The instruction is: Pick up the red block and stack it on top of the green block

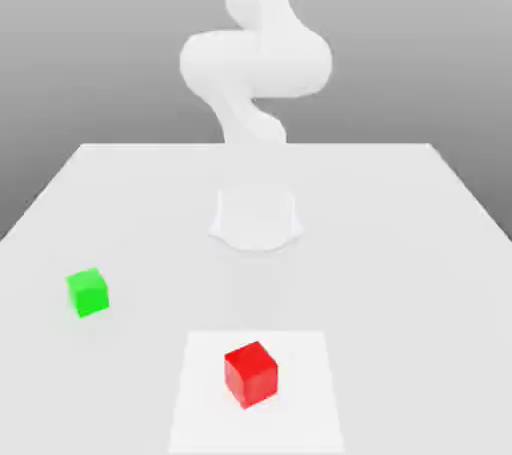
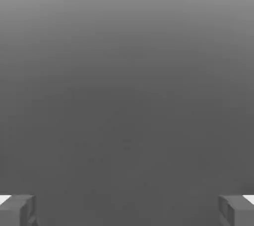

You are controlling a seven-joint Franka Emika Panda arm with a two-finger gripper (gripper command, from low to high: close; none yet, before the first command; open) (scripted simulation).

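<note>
1. We see the red block point(image 1: 251, 375) sitting on the white square point(image 1: 305, 423) on the table point(image 1: 400, 243), turned a bit askew.
2. We see the green block point(image 1: 89, 293) over toward the exterior view's left, well apart from the red one.
3. Our gripper point(image 2: 127, 210) is spread wide, and there is nothing between its two fingers.
4. We think the red block is light and hard, so it should not squash or break easily.
5. Its smooth sides might slip, so we should turn to match them and pinch two flat, opposite sides around the middle.
6. If we grab corners, it could twist. A gentle, firm squeeze should do, leaving its bottom free to sit on the green block.
</note>
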